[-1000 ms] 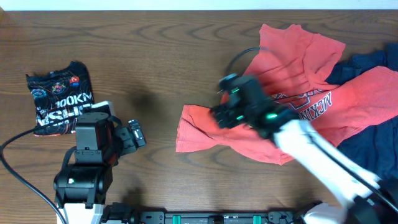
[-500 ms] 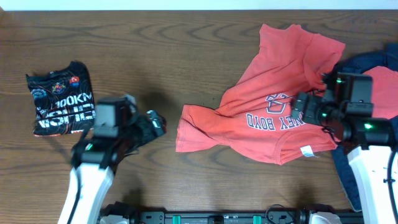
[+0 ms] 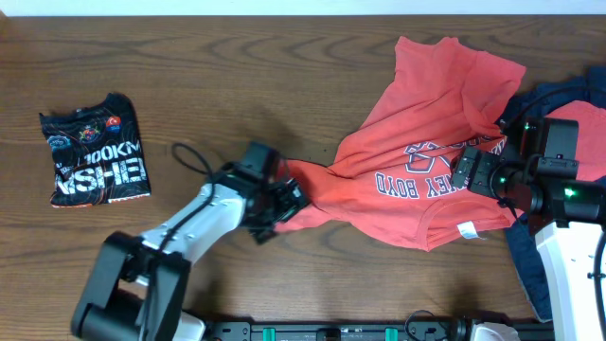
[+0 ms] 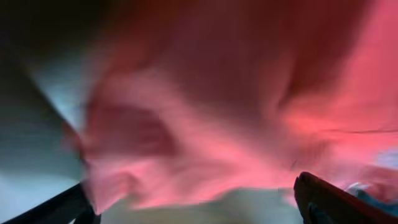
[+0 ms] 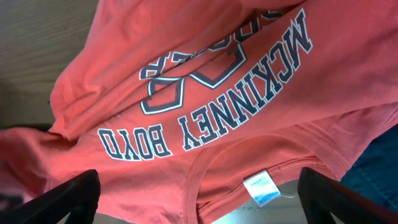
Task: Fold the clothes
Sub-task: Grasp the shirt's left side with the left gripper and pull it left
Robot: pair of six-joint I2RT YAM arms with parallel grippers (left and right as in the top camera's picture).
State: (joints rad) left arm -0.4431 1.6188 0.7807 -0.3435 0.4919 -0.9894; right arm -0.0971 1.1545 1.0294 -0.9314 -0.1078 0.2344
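Note:
The coral-red T-shirt point(image 3: 417, 180) lies crumpled, lettering up, at the centre right of the table. My left gripper point(image 3: 289, 202) is open at the shirt's left edge. In the blurred left wrist view coral fabric point(image 4: 205, 118) fills the frame above the open jaws point(image 4: 196, 211). My right gripper point(image 3: 466, 172) is open over the shirt near its collar. The right wrist view shows the "MCKINNEY BOYD" lettering point(image 5: 205, 118) and the collar's white tag point(image 5: 261, 190) between the open jaws point(image 5: 199, 208). A folded black printed shirt point(image 3: 95, 163) lies at the far left. A navy-blue garment point(image 3: 568, 99) lies under the coral shirt at the right edge.
The wooden table point(image 3: 218, 66) shows bare wood between the black shirt and the coral shirt. The navy garment also shows in the right wrist view point(image 5: 379, 162). A black cable point(image 3: 189, 156) trails behind the left arm.
My left arm has swung right from beside the black shirt to the coral shirt's left edge. My right arm has drawn back from the shirt's middle to its right side.

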